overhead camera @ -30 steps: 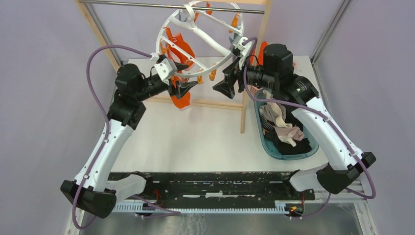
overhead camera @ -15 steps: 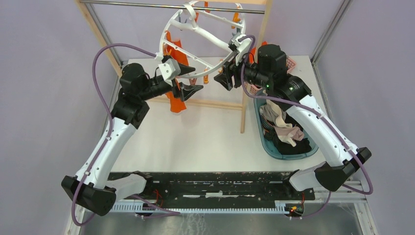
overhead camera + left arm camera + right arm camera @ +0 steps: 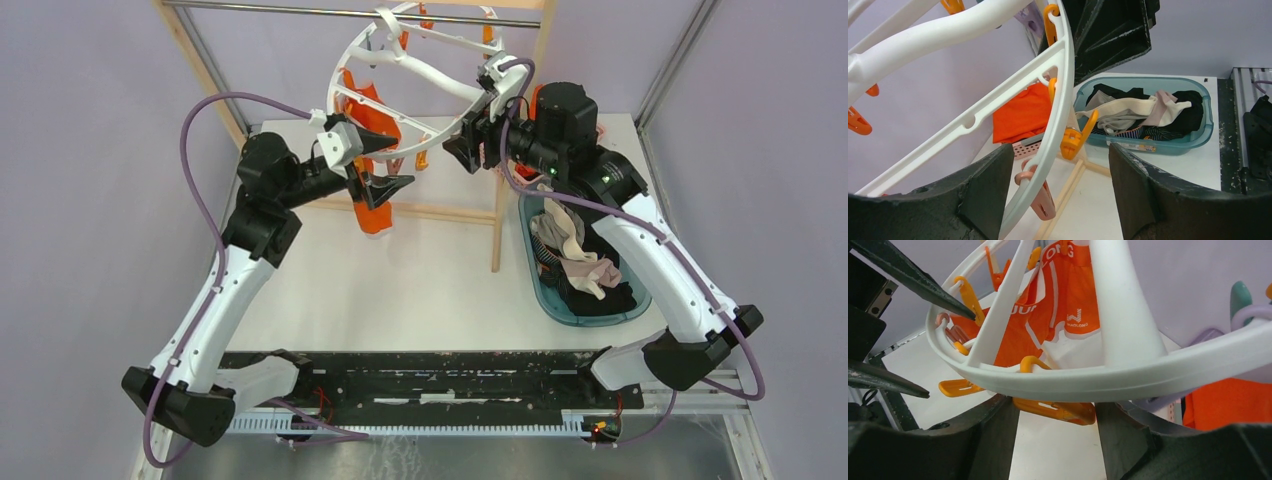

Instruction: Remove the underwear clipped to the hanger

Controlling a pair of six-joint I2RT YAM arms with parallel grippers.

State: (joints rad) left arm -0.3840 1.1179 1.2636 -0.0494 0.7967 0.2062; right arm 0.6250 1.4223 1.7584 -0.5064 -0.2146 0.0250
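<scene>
- The bright orange underwear with white trim (image 3: 1068, 295) hangs clipped under the left side of the large white plastic ring hanger (image 3: 1148, 375). The black garment (image 3: 1193, 112) and the beige-grey garment (image 3: 1118, 112) lie in the teal plastic basket (image 3: 1188, 145) on the right.
- Your left gripper (image 3: 405, 162) stands wide and holds nothing. The ring's rim passes between its jaws, and the orange garment hangs just beside it.
- Your right gripper (image 3: 455, 152) sits at the opposite rim with its jaws apart. A small orange peg (image 3: 1058, 410) lies in the gap, gripped at both ends by the fingertips.
- Risk: if you close the left jaws where they are, you will likely take the rim rather than the cloth.
- Risk: the ring appears tilted and hangs only by its hook on the metal bar (image 3: 300, 11). A pull on a garment whose peg is not opened could swing the ring, lift the hook off the bar, or stretch the fabric.
- Risk: the right jaws may only be pinching an empty peg, which steadies nothing.
- Risk: both grippers are near each other across the ring, so a swing could knock one against the other.
</scene>
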